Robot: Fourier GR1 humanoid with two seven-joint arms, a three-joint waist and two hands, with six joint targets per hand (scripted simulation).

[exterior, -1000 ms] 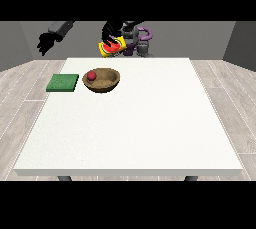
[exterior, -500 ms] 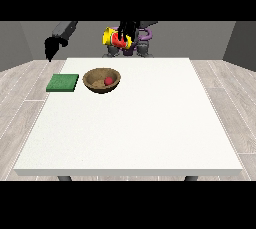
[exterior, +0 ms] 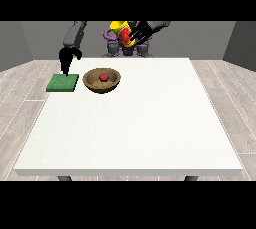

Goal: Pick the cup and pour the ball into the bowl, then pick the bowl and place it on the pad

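A brown wooden bowl [exterior: 95,83] stands on the table's far left part with a red ball [exterior: 103,77] inside it. Just left of the bowl lies a flat green pad [exterior: 63,82]. The hand at the view's right [exterior: 139,32] is raised above the far table edge, its fingers curled round a yellow and red cup [exterior: 122,32] that lies tilted on its side. The hand at the view's left [exterior: 66,59] hangs fingers-down just above the pad's far edge, holding nothing.
The white table [exterior: 135,123] stretches towards the camera from the bowl. The robot's torso [exterior: 125,48] stands behind the far edge. Grey wood floor surrounds the table.
The hand at the view's left has swung down from high at the far left to just above the pad. The hand with the cup has moved a little right.
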